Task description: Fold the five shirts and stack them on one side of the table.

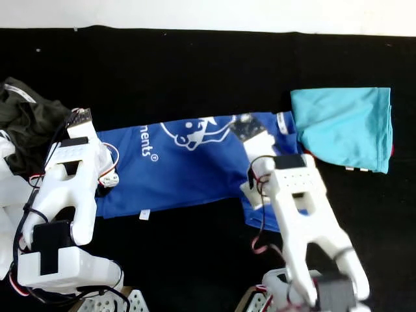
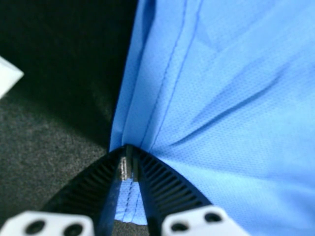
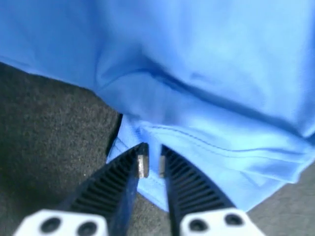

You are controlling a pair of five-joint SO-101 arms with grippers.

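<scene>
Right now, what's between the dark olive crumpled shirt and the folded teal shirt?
High view: the royal-blue printed shirt lies spread flat between the dark olive crumpled shirt and the folded teal shirt.

We note blue shirt (image 1: 182,169): royal blue, white printed lettering and graphic, stitching same blue. Folded shirt (image 1: 344,127): plain turquoise. Heap (image 1: 26,120) looks dark olive-black to us. Table cover (image 1: 195,65): black, faintly speckled. Arm shells (image 1: 299,195): white. Left gripper (image 2: 129,164) and right gripper (image 3: 151,164): black ribbed fingers, white bases.
</scene>
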